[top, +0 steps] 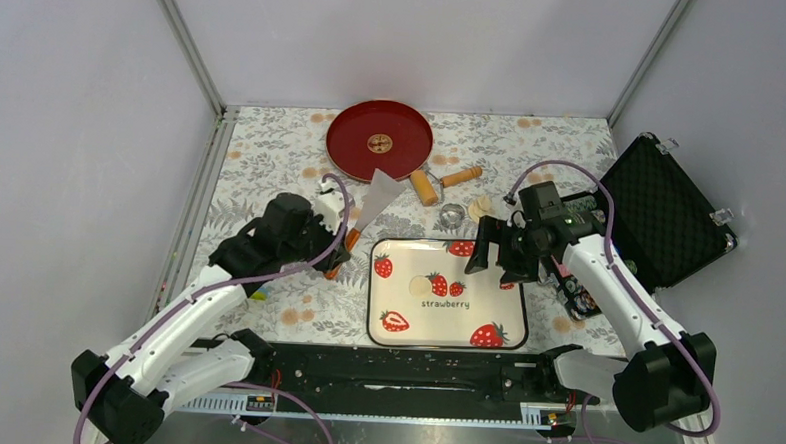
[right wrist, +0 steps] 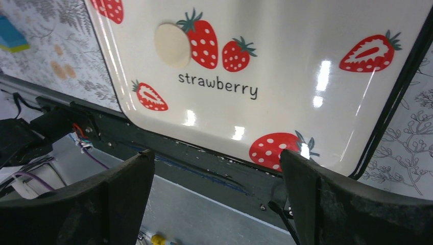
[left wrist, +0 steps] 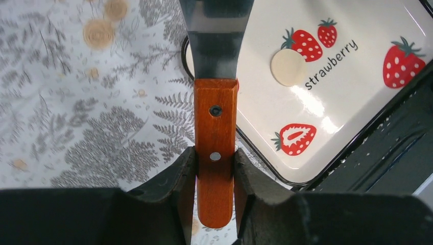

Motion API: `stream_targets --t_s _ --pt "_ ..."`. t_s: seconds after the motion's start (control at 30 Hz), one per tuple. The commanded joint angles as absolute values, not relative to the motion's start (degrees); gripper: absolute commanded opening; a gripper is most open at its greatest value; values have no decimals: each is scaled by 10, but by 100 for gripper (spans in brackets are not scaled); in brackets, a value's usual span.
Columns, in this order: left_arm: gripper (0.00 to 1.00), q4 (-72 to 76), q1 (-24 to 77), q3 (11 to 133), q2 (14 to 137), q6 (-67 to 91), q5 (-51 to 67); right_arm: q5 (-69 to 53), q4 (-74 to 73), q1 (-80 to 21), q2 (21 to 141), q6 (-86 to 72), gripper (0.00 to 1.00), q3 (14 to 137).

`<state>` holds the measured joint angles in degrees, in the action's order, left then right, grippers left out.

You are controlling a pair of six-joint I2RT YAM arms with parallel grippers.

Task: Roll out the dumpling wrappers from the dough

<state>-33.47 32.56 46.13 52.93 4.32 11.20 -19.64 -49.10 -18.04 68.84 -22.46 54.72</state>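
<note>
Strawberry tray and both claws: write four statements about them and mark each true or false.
1. The left claw grips the scraper by its wooden handle. True.
2. The right claw holds the rolling pin. False: it hangs open and empty over the strawberry tray; the rolling pin lies on the table beside the red plate.
3. A dumpling wrapper lies on the strawberry tray. True.
4. The red plate sits on the tray. False: it rests on the table beyond the tray, apart from it.

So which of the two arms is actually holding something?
The left arm's fingers grip the scraper's wooden handle; the right arm's fingers hang wide open, empty, above the strawberry tray.
</note>
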Motion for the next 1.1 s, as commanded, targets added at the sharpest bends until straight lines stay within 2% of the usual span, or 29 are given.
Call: stream_targets --t_s 0.0,0.17,0.53,0.8,1.07 --pt "0 -317 325 501 508 -103 167 -247 -507 -178 670 -213 99 581" --pt "0 -373 325 510 512 -244 220 -257 -506 -178 662 -210 100 588" --pt "0 -456 325 498 515 -434 172 -254 -507 -178 674 -202 99 578" --pt "0 -505 326 497 553 -483 127 -220 -507 -178 692 -197 100 578" --pt "0 -528 332 518 602 -499 132 -214 -501 -178 714 -194 99 570"
